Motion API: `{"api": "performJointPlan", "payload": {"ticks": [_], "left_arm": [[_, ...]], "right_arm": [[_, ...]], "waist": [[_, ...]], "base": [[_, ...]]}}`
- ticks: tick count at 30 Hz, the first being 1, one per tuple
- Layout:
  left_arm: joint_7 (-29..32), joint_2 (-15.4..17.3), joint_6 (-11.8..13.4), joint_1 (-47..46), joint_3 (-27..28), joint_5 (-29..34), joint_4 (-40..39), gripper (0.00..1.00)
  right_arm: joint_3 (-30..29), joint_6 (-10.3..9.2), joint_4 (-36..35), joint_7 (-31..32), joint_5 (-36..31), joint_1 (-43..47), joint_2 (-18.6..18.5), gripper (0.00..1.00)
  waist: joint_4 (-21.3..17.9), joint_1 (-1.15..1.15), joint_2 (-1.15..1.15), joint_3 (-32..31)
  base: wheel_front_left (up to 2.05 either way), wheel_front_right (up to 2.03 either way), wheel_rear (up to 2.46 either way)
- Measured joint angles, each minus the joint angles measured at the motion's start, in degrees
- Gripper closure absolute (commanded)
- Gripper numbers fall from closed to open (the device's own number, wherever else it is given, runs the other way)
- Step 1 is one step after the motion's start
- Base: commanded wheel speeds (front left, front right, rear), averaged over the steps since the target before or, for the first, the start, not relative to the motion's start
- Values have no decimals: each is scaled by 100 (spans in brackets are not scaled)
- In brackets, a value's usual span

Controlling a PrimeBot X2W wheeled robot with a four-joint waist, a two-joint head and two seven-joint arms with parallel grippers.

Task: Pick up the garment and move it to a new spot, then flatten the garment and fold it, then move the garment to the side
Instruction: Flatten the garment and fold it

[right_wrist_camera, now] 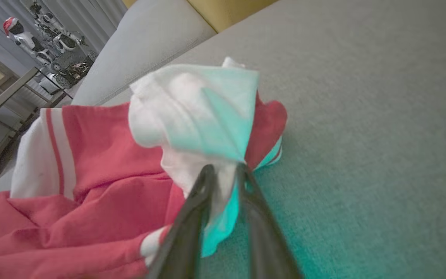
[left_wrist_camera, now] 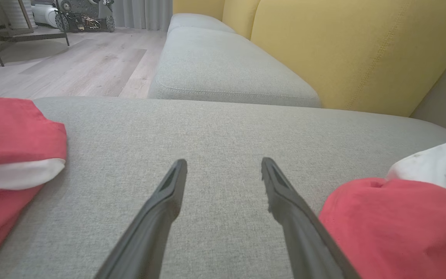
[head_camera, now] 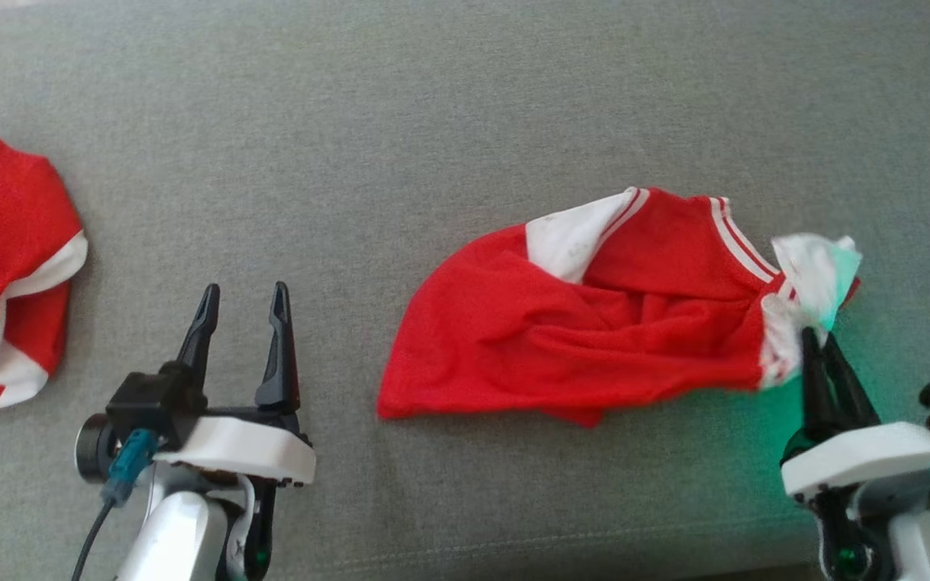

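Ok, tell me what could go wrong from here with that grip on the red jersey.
1. The right hand is opening at a thin fold of white trim at a corner of the garment; it may slip out on lifting.
2. The left hand is open and apart from it, so a one-corner lift could leave it twisted and harder to flatten.
3. A red-and-white cloth lies at the far left; dragging that way might tangle the two.
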Motion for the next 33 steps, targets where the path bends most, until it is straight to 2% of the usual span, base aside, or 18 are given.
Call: {"api": "performJointPlan", "payload": {"ticks": [7,16,20,33], "left_arm": [[0,8,-1,0,3,0,23,0],[-1,13,1,5,54,-2,24,0],[-1,19,5,25,59,-2,25,0],[35,146,83,707,41,-18,-59,0]], "right_arm": [[141,0,30,-332,-30,-46,2,0],[400,0,-894,-414,-1410,-232,0,0],[587,0,-1073,-356,-1775,-316,-14,0],[803,0,-1268,-153,-2001,176,-23,0]], "waist": [[-39,0,0,-22],[-22,0,0,-117],[9,0,0,-231],[24,0,0,-794]], "base": [[0,0,0],[0,0,0],[0,0,0],[0,0,0]]}}
